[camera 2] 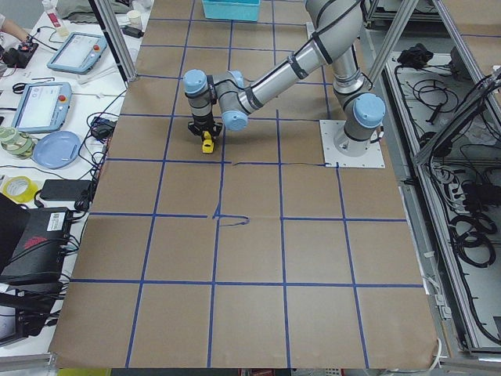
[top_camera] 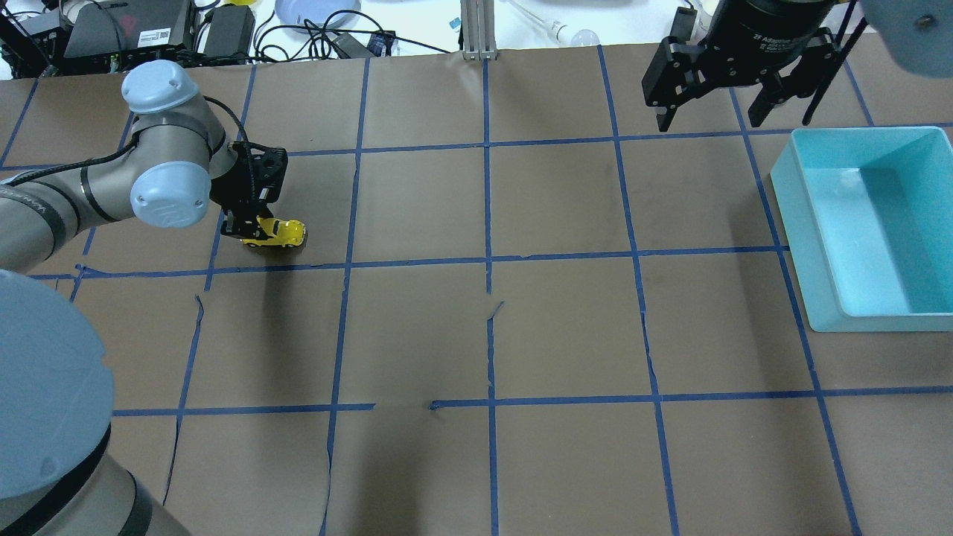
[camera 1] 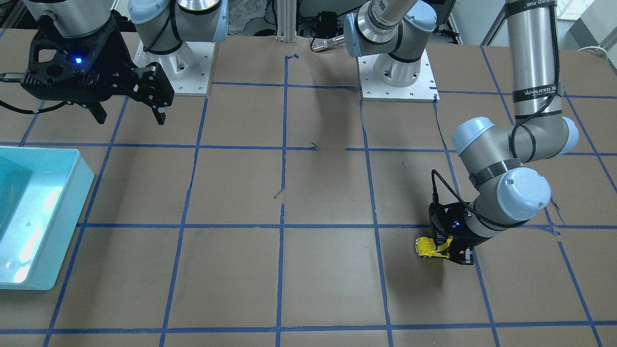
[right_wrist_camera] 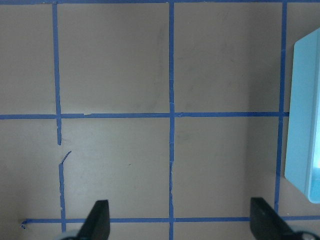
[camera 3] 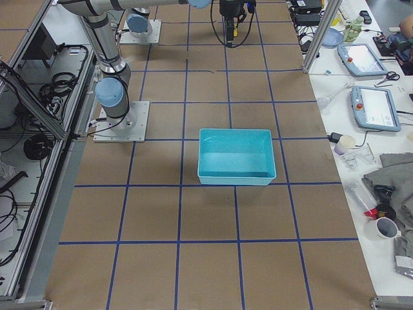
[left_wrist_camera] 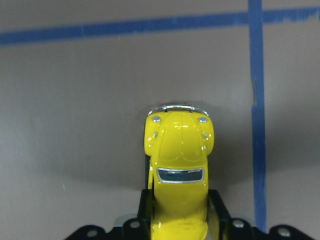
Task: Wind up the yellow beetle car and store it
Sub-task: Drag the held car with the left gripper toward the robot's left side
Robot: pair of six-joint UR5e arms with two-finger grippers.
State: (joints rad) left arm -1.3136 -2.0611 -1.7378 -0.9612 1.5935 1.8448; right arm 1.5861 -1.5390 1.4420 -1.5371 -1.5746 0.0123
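The yellow beetle car (top_camera: 279,233) sits low over the brown table at the far left, held at its rear by my left gripper (top_camera: 249,228). It also shows in the front view (camera 1: 430,247), the left-end view (camera 2: 207,143) and the left wrist view (left_wrist_camera: 180,165), nose pointing away from the wrist. My left gripper (camera 1: 448,250) is shut on the car's sides. My right gripper (top_camera: 707,112) hangs open and empty high above the far right of the table, next to the bin; it also shows in the front view (camera 1: 130,115).
A light-blue bin (top_camera: 919,316) stands on the table at the right, also in the front view (camera 1: 82,188) and the right-end view (camera 3: 235,179). Blue tape lines grid the brown paper. Cables and devices lie beyond the far edge.
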